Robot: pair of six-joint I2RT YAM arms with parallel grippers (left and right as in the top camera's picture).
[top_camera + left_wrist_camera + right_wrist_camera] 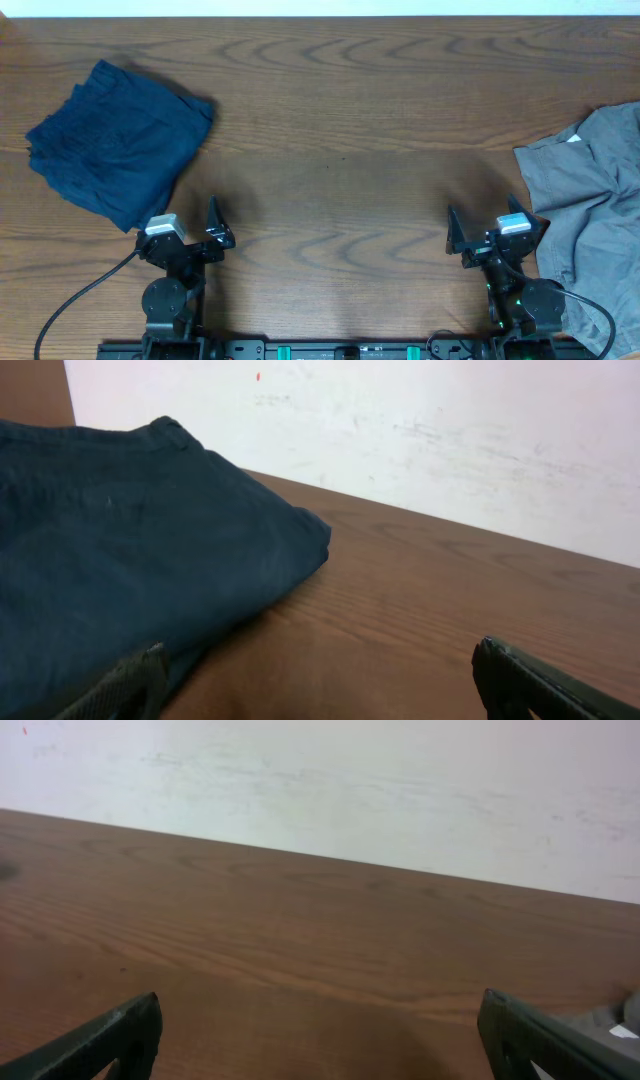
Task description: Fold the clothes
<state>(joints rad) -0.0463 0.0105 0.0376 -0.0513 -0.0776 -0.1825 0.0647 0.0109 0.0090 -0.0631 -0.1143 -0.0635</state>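
Observation:
A dark navy garment (115,150) lies folded at the table's far left; it fills the left of the left wrist view (110,550). The light grey shorts (592,205) lie crumpled at the right edge of the table, partly out of the overhead view; only a sliver shows in the right wrist view (615,1020). My left gripper (190,232) is open and empty near the front edge, just right of the navy garment's near corner (315,680). My right gripper (495,232) is open and empty, just left of the grey shorts (320,1035).
The brown wooden table (340,130) spans the overhead view between the two garments. A white wall (330,780) stands behind the table's far edge. A black cable (80,295) runs from the left arm toward the front left.

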